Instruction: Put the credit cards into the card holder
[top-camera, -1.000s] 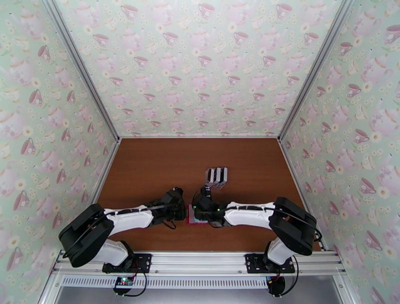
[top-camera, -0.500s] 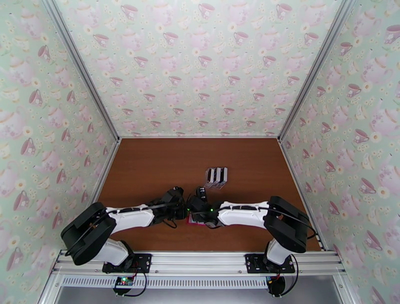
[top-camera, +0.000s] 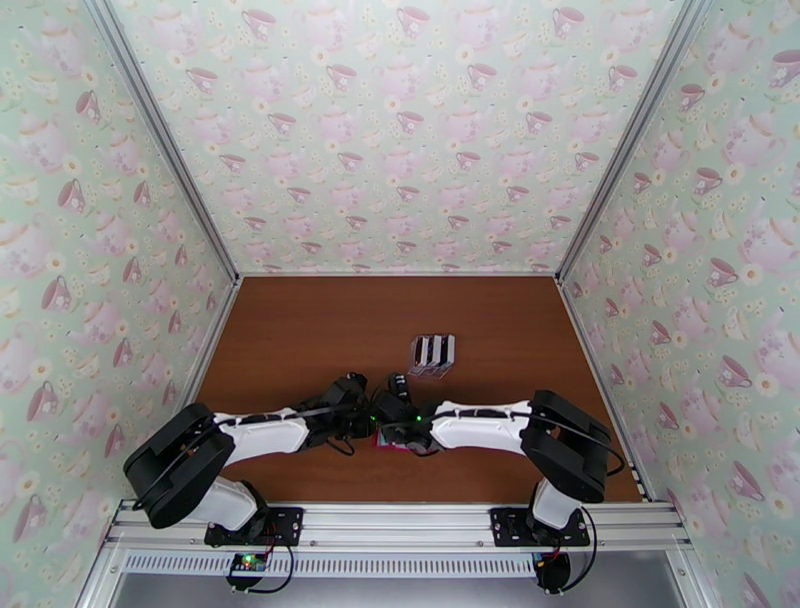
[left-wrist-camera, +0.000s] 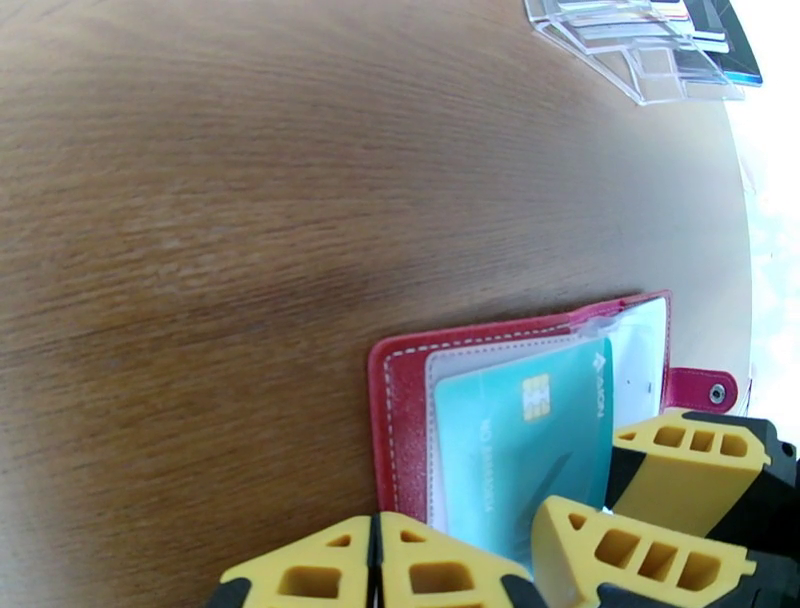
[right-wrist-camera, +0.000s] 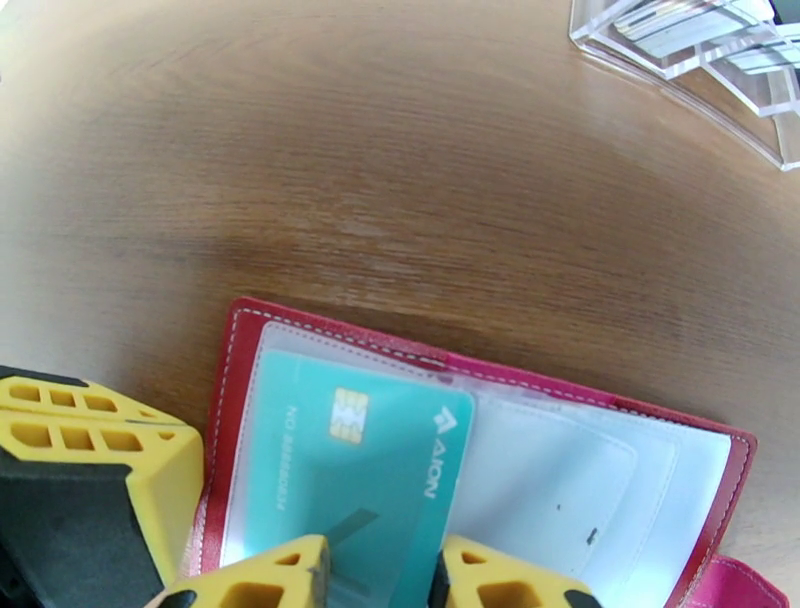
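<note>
Teal card (right-wrist-camera: 350, 470) lies flat on the left leaf of the open red wallet (right-wrist-camera: 236, 345), chip up, print running sideways. It looks at least partly under the clear pocket; how deep it sits can't be told. In the left wrist view the card (left-wrist-camera: 520, 440) fills the wallet's (left-wrist-camera: 395, 420) lower middle, with the snap tab at right. From above, only a red sliver of the wallet (top-camera: 384, 441) shows at lower centre, under both wrists.

Right fingers (right-wrist-camera: 300, 575) are at the bottom edge, a little parted, with the card's near edge in the gap. They are not pinching it as far as shows and look to be nudging it. The left wrist view has them (left-wrist-camera: 640, 545) at lower right, over the card's edge. Left fingers (left-wrist-camera: 375, 545) are clenched on nothing, tips at the wallet's near left corner. Probably pinning it, but contact is not clear.

The clear rack (top-camera: 432, 355), with more cards standing in it, sits above the wallet, well apart on the desk (top-camera: 300, 330).

Step, as judged: seating the teal card.
- Push flat and straight along the pocket, tips low on the card edge.
- Keep the left fingers steadying the wallet so it doesn't skate on the desk.
- Don't lever the card up or it may pop out of the sleeve.
- Back off only once it sits square.

Versus a second ago, the right arm (top-camera: 480, 425) has stretched left, its wrist now closer to the left one and covering more of the wallet. The left arm (top-camera: 260, 435) and the rack are about where they were.
</note>
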